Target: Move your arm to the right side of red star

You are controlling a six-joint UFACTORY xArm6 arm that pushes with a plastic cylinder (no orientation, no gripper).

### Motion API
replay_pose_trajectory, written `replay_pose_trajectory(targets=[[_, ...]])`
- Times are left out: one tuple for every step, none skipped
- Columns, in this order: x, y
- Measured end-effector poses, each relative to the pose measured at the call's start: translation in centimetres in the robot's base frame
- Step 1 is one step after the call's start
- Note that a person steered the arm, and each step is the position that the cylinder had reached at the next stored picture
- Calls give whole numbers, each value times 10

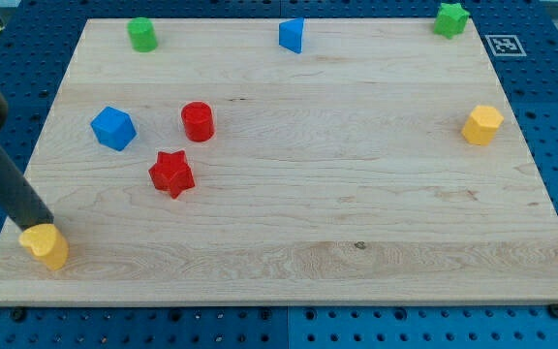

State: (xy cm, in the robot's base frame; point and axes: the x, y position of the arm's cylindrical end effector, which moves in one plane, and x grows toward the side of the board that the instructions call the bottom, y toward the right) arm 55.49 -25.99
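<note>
The red star (171, 174) lies on the wooden board (337, 213), left of its middle. My dark rod comes in from the view's left edge and its tip (41, 226) rests at the bottom left corner of the board, touching the top of a yellow block (46, 246). The tip is well to the left of and below the red star.
A red cylinder (198, 121) and a blue cube (113, 128) sit just above the star. A green cylinder (142, 34), a blue wedge (292, 35) and a green star (449, 19) line the top edge. A yellow hexagonal block (482, 125) is at the right.
</note>
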Motion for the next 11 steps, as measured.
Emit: replay_pose_trajectory(targets=[[11, 0], [7, 0], [-21, 6], [-52, 29], [-76, 37], [-88, 52], [-90, 75], [-50, 80], [-45, 105], [-32, 142], [-40, 170]])
